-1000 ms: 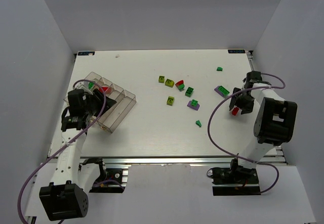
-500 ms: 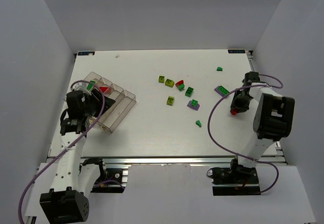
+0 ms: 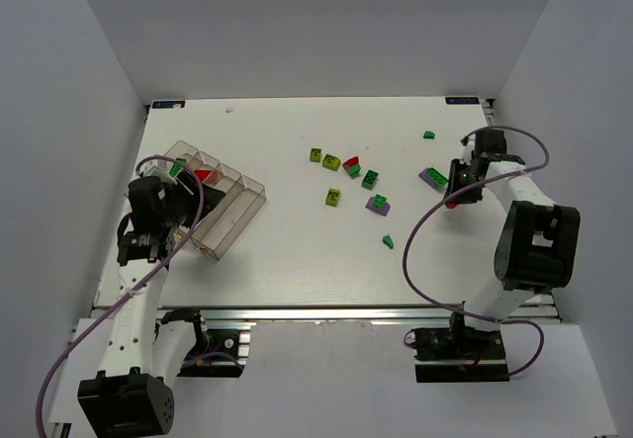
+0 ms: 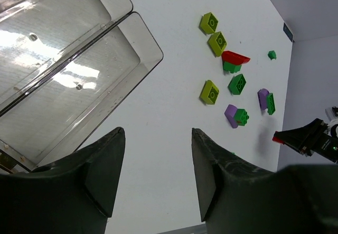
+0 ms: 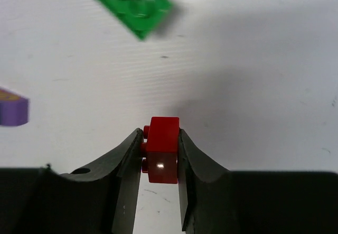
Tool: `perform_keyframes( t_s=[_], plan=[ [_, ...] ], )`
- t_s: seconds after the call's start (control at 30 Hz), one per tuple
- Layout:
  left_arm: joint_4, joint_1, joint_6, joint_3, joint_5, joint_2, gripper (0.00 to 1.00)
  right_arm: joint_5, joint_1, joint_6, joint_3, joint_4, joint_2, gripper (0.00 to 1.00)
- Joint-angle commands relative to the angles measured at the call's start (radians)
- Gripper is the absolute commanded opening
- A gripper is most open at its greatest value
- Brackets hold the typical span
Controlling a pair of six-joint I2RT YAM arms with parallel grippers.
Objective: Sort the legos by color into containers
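My right gripper (image 3: 453, 199) (image 5: 160, 140) is shut on a small red brick (image 5: 162, 149), held just above the table at the right side. Beyond it and to its left lie a green plate (image 5: 132, 1) and a purple brick (image 5: 11, 110). More legos lie mid-table: yellow-green ones (image 3: 334, 197) (image 4: 209, 92), a red piece (image 3: 351, 162) (image 4: 235, 58) on a green one, a green brick (image 3: 370, 177) and purple-and-green pairs (image 3: 377, 203) (image 3: 433, 176). The clear divided tray (image 3: 242, 216) (image 4: 132, 49) sits at the left with a red brick (image 3: 205, 173) and a green one (image 3: 178, 167) inside. My left gripper (image 3: 183, 216) (image 4: 157, 181) hangs open and empty beside the tray's near end.
Two tiny green bricks lie apart, one (image 3: 429, 134) far right and one (image 3: 388, 241) nearer the front. White walls close in the table on three sides. The right arm's purple cable (image 3: 415, 230) loops over the table's right front.
My right gripper closed on the red brick and carried it a little toward the far side. My left gripper barely shifted by the tray.
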Motion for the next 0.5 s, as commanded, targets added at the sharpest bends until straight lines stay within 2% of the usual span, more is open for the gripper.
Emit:
perform_keyframes(
  t_s=[0.0, 0.1, 0.2, 0.33, 0.47],
  plan=[
    [0.041, 0.000, -0.010, 0.035, 0.004, -0.032, 0.64, -0.096, 0.078, -0.130, 0.056, 0.044, -0.064, 0.00],
    [0.052, 0.000, -0.013, 0.035, -0.001, -0.038, 0.65, -0.148, 0.203, -0.236, 0.084, 0.064, -0.082, 0.00],
    [0.067, 0.000, -0.022, 0.027, -0.001, -0.032, 0.67, -0.269, 0.271, -0.351, 0.097, 0.108, -0.105, 0.00],
    [0.047, 0.000, -0.018, 0.070, -0.015, -0.021, 0.67, -0.519, 0.344, -0.471, 0.237, 0.052, -0.049, 0.00],
    [0.006, 0.000, -0.010, 0.098, -0.054, -0.039, 0.68, -0.539, 0.470, -0.474, 0.375, 0.065, 0.039, 0.00]
  ],
)
